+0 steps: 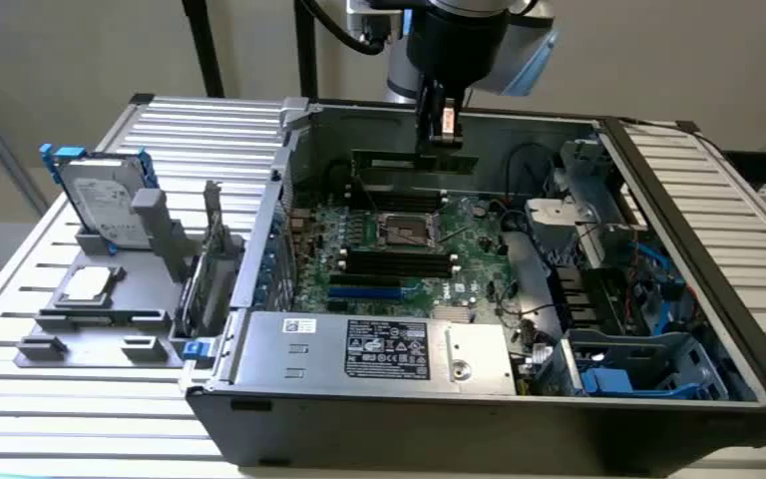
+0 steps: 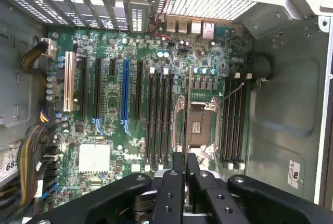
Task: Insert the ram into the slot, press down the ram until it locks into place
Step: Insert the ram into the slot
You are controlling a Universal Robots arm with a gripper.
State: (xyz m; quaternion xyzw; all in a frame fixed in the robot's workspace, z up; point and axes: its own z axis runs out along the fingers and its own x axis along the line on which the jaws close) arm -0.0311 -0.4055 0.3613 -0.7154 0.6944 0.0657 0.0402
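Ram [image 1: 397,160] held above the open case [image 1: 356,429].
Gripper [image 1: 445,142] clenched on the ram, which hangs by the processor socket [image 2: 200,126], not yet over the slot [image 2: 165,120]; lowered off-line, it could strike the socket or end clips.

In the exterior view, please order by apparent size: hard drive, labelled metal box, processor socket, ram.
1. metal box, though nearest the camera
2. hard drive
3. processor socket and ram look alike: ram longer, socket wider

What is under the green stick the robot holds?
Under the ram, held in the gripper, you see the green motherboard and the square metal socket. The thin line of board straight below is covered.
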